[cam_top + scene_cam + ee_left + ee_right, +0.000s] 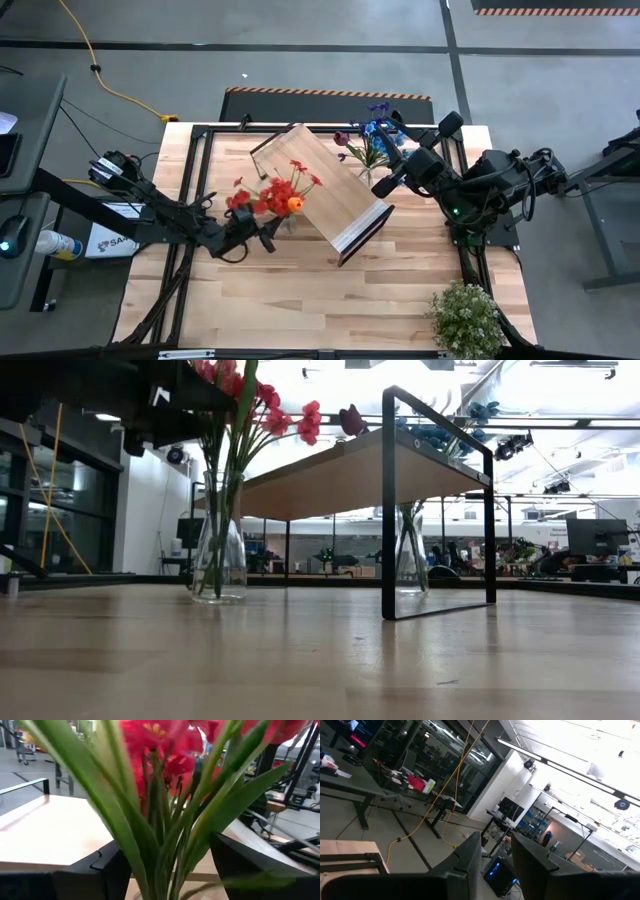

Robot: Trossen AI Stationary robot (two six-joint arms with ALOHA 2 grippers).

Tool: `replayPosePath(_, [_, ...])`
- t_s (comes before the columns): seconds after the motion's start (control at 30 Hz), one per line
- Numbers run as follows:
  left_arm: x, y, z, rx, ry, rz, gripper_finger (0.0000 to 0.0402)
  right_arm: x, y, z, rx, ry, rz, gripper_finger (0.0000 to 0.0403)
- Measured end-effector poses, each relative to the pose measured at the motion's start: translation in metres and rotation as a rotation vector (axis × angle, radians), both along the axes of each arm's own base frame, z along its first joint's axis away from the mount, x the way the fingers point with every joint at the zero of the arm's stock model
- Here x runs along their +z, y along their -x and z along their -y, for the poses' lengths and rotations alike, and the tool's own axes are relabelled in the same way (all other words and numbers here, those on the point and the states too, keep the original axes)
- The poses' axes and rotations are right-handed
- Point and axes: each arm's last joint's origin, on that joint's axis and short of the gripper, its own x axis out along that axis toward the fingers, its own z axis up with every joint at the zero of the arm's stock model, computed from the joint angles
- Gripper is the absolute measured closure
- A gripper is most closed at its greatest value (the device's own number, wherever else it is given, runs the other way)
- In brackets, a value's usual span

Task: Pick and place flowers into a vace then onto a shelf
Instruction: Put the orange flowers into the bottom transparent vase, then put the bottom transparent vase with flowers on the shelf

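Red and orange flowers (275, 193) stand with their green stems (165, 835) in a clear glass vase (218, 550) on the table, left of the shelf (325, 195). My left gripper (170, 870) is level and open, one finger on each side of the stems just above the vase's rim; in the high view it (266, 231) comes from the table's left. Blue and purple flowers (372, 138) stand in a second vase (410, 555) behind the shelf. My right gripper (497, 860) is raised near them, narrowly open, with nothing between its fingers. My left gripper has the bunch of stems (150, 860) between its open fingers (107, 870), coming level from the table's left. Leaves lie close to both fingers; whether they touch I cannot tell. The vase stands upright on the table.
The shelf (400, 460) stands on dark frame legs in the middle of the table, turned slantwise. A bushy pale-green potted plant (465, 318) sits at the near right corner. Bare wooden tabletop (300, 300) lies along the near side.
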Motion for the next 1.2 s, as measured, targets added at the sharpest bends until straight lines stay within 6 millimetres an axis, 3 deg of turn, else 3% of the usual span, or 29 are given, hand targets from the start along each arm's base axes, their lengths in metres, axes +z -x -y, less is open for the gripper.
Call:
replayPosePath(0.3, [-0.003, 0.001, 0.002, 0.006, -0.028, -0.04, 0.0112, 0.0, 0.0, 0.0, 0.0, 0.0, 0.0, 0.0304])
replayPosePath(0.57, [0.0, 0.019, 0.022, 0.073, -0.073, -0.08, 0.0112, -0.001, -0.001, 0.0, 0.002, 0.007, -0.013, 0.0304])
replayPosePath(1.2, [-0.001, 0.049, 0.055, 0.009, -0.073, -0.089, 0.0112, -0.001, -0.003, 0.006, 0.004, -0.002, 0.013, 0.0304])
